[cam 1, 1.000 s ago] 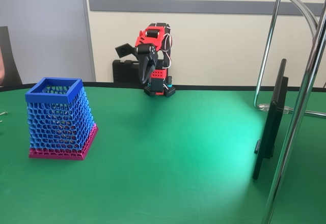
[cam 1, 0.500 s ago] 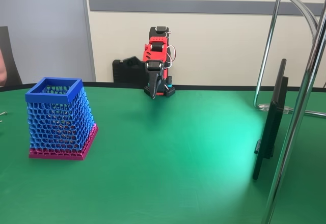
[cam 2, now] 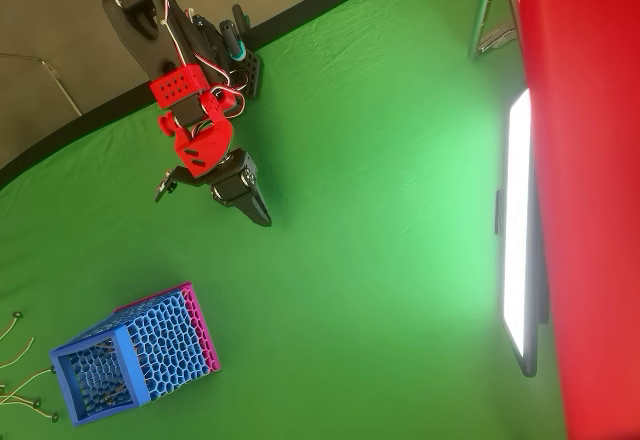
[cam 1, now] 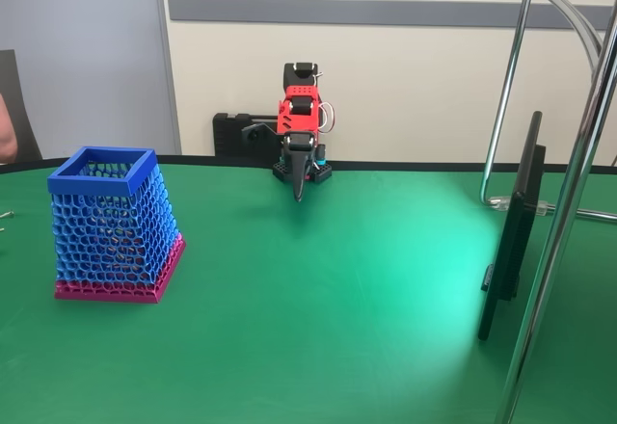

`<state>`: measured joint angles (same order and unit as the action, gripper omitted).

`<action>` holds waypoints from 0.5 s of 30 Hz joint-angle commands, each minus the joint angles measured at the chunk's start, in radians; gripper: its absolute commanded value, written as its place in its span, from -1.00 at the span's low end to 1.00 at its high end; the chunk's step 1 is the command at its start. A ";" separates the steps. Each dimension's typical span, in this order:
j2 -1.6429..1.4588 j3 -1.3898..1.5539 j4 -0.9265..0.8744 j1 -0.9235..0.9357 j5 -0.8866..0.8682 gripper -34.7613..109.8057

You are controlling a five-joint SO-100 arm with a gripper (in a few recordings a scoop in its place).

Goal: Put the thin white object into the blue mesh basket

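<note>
Jaws of the gripper [cam 1: 298, 191] appear in the fixed view as one dark wedge pointing down at the table [cam 1: 337, 328], its tip just above the green cloth near the far edge; whether they are together or apart cannot be told from this angle. Nothing is seen between them. Above them rises the red and black arm [cam 1: 300, 116], folded upright over its base. At the left of this view the blue mesh basket [cam 1: 114, 224] stands upright on its pink base band, well apart from the gripper. A dark screen [cam 1: 514, 226] stands edge-on at the right, behind a chrome stand [cam 1: 569, 212].

Overhead, the gripper [cam 2: 255, 208] shows a black finger pointing toward the lower right, with a second black part off to its left; their spacing remains unclear. The basket [cam 2: 135, 352] sits near the lower left corner. Several thin pale sticks with small dark ends [cam 2: 22, 372] lie on the cloth just left of the basket, outside it. The thin white object cannot be singled out among them.
</note>
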<state>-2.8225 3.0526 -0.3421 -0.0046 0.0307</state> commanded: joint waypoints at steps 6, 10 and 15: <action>-0.091 0.026 0.002 -0.003 -0.006 -0.51; -0.123 0.031 -0.029 0.003 -0.023 -0.51; -0.216 0.031 -0.149 -0.015 -0.029 -0.51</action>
<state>-2.9959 3.0756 -0.4495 -0.0092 0.0092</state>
